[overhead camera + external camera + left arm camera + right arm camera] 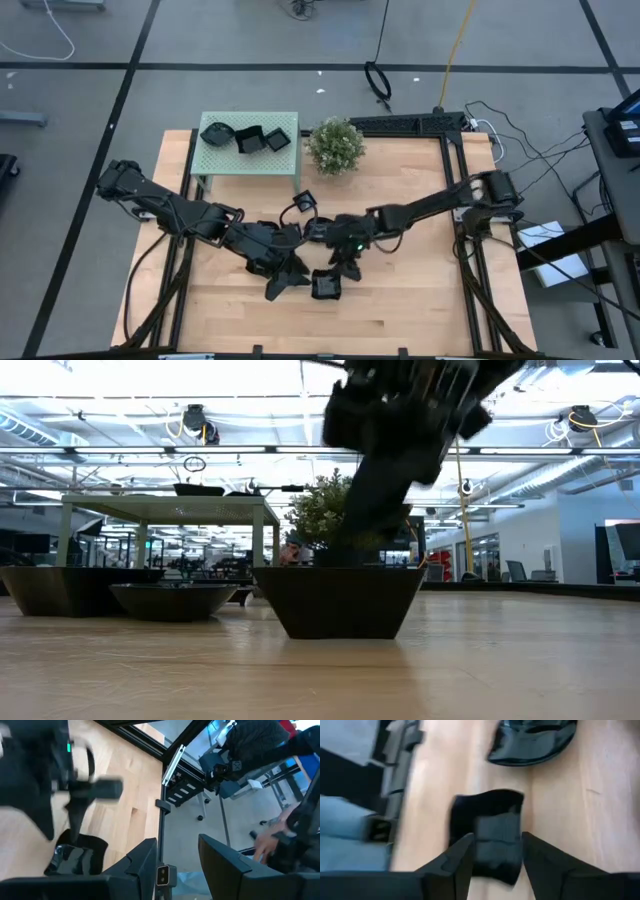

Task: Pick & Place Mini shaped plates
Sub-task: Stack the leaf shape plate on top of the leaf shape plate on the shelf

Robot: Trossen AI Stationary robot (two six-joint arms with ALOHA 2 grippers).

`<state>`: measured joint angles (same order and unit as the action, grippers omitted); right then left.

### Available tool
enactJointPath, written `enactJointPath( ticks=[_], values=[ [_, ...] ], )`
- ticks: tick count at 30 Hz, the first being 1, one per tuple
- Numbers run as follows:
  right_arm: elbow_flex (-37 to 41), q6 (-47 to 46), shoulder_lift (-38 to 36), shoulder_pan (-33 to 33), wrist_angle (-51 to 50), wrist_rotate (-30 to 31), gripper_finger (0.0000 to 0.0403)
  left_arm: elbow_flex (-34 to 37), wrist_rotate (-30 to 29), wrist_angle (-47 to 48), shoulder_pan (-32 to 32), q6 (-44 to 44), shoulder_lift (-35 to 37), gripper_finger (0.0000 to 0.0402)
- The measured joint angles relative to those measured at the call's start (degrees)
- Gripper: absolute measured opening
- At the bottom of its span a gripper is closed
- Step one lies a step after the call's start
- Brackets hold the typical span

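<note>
Right gripper (492, 852) stands released over a square plate (490, 832) directly below; next, withdraw and leave it on the table.

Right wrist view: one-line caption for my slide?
Right gripper open over a square black plate on the wooden table.
</note>
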<state>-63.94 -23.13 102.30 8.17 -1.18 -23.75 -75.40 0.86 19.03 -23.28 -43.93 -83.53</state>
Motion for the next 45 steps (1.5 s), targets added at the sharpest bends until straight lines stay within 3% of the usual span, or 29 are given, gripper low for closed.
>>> enactJointPath(
  ticks=[2, 7, 12, 15, 22, 31, 40, 45],
  values=[
    [-0.02, 0.45, -4.0, -0.85, -4.75, -2.02, 0.0159, 0.0, -0.03, 0.02, 0.21, 0.91, 0.0, 0.0147],
    [-0.04, 7.13, -15.64, -2.63, -19.49, -0.29, 0.0155, 0.0, -2.98, 0.02, 1.36, 2.24, 0.0, 0.0147],
    [-0.04, 12.74, -28.14, -3.35, -34.42, 9.85, 0.0146, 0.0, -4.38, 0.02, 3.19, 2.22, 0.0, 0.0147],
    [1.96, 13.8, -35.24, -3.3, -37.74, 17.36, 0.0144, 0.0, -4.43, 0.02, 4.3, 1.8, 0.0, 0.0147],
    [17.69, 10.62, -53.47, -3.3, -32.21, 26.0, 0.0144, 0.0, -4.45, 0.02, 6.14, 1.41, 0.0, 0.0147],
    [38.36, 5.86, -75.06, -3.33, -14.99, 33.53, 0.0144, 0.0, -4.47, 0.02, 7.91, 1.44, 0.0, 0.0147],
    [48.89, 14.42, -86.26, -3.33, -1.86, 35.84, 0.0144, 0.0, -5.0, 3.92, 8.74, 4.42, 0.0, 0.0147],
    [51.58, 17.32, -88.51, -3.33, 2.2, 35.92, 0.0144, 0.0, -11.53, 9.83, 8.75, 7.86, -0.02, 0.0147]
  ],
)
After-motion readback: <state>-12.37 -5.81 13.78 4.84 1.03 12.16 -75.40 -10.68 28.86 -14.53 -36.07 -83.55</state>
